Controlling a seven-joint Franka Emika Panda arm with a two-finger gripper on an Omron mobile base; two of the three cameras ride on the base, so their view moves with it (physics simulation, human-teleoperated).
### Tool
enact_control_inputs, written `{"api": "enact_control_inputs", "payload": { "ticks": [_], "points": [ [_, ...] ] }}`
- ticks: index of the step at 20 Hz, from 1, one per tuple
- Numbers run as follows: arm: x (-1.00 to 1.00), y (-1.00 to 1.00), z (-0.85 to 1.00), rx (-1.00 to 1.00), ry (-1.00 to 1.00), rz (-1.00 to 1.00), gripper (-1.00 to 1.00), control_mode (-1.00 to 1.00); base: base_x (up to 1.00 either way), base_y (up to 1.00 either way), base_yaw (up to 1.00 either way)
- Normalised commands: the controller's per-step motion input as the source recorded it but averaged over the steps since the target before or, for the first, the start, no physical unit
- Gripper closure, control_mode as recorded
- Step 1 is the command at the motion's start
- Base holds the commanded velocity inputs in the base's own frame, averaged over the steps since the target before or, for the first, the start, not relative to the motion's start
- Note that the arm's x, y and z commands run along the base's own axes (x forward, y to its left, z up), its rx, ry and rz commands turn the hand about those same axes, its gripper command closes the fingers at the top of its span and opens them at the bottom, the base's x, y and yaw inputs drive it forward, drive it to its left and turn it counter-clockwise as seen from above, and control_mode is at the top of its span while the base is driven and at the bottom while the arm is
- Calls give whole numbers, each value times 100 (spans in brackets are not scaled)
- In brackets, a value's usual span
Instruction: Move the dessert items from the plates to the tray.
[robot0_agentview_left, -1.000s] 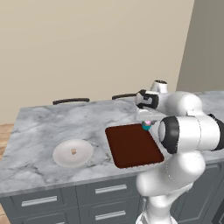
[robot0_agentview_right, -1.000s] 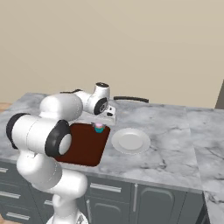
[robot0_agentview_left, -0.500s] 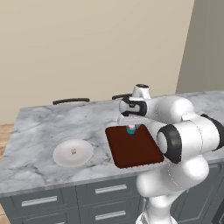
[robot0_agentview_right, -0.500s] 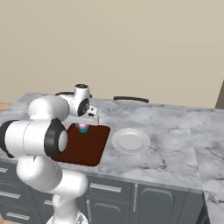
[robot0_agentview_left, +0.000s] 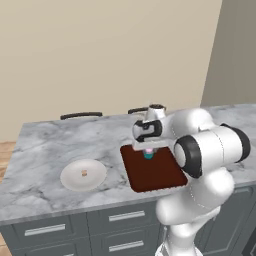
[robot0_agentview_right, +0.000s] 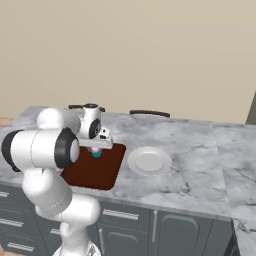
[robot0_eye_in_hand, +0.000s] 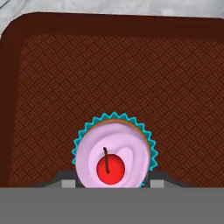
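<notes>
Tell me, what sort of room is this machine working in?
Most likely a kitchen, a computer-rendered one. A long marble counter runs over grey drawers with bar handles, and on it sit a round plate and a dark brown tray, over which the hand holds a pink-frosted cupcake.

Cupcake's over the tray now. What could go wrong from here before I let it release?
The cupcake is in the gripper above the tray; how high is hard to judge, so an early release might tip it. It hangs over the tray's inner area and should land clear of the rim. The morsel remains on the left plate, so a long swing across the counter follows.
</notes>
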Motion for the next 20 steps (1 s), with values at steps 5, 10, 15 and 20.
{"api": "enact_control_inputs", "payload": {
  "ticks": [5, 10, 15, 20],
  "points": [
    [2, 0, -22, 0, 0, -1, 100, -100, 0, 0, 0],
    [2, 0, -17, 0, 0, 0, 100, -100, 0, 0, 0],
    [0, 0, 0, 0, 0, 0, -100, -100, 0, 0, 0],
    [0, 0, 0, 0, 0, 0, -100, -100, 0, 0, 0]
  ]
}}
